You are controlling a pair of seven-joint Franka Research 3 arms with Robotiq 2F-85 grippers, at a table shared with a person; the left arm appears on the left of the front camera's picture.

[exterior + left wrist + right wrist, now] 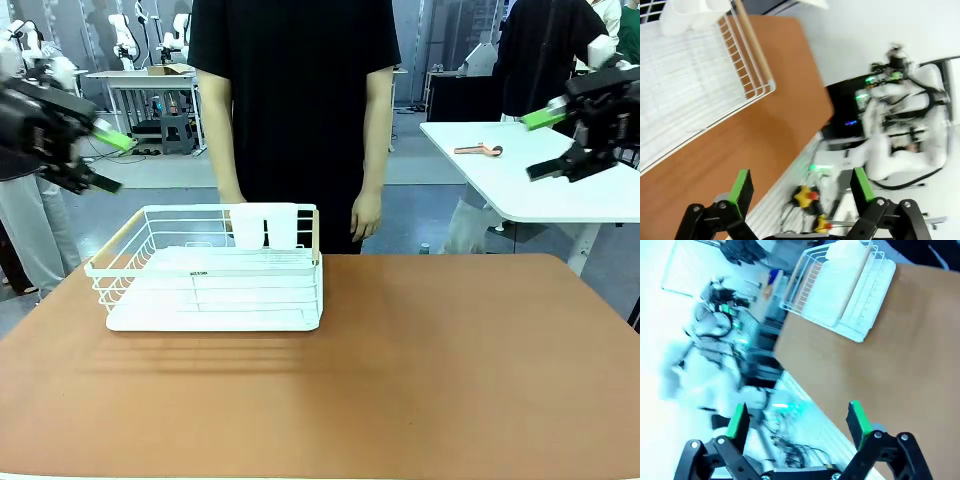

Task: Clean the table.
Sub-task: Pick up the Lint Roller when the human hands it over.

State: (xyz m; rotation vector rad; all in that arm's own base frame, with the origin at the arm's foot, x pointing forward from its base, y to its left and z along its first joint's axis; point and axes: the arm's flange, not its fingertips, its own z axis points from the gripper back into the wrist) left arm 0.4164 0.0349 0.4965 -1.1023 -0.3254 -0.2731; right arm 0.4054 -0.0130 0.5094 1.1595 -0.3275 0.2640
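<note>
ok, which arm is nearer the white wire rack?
Left. The left arm hangs raised just off the left end of the white wire rack; the right arm is raised far off at the right side of the table.

The table (420, 380) is running past the front view's bottom and side edges, cutting off its near corners. The left gripper (118, 165) is appearing blurred beside the left edge. A small reddish item (478, 150), possibly a tool, is showing too small to identify.
</note>
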